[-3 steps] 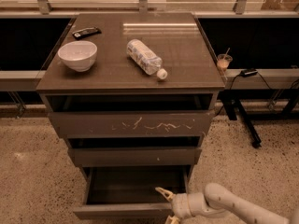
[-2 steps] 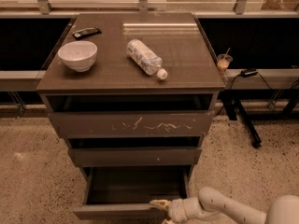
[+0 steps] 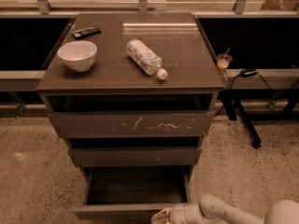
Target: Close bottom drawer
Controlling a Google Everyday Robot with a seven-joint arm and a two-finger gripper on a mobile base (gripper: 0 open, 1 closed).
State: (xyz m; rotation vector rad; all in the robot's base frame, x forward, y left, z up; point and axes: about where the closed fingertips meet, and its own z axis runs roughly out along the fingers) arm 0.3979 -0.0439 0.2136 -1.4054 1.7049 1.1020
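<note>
Bottom drawer (image 3: 117, 212) pulled well out, lowest of three, box interior empty-looking and dark. Gripper (image 3: 161, 216) at bottom frame edge, right at drawer's front panel near its right end; contact unclear, open or closed cannot tell. Pale arm (image 3: 219, 211) enters from lower right. Middle drawer (image 3: 135, 156) and scratched top drawer (image 3: 131, 124) each slightly out. On table (image 3: 187, 73): white bowl (image 3: 77, 55) left, plastic bottle (image 3: 145, 57) lying on side centre, black remote (image 3: 86, 32) at back left.
</note>
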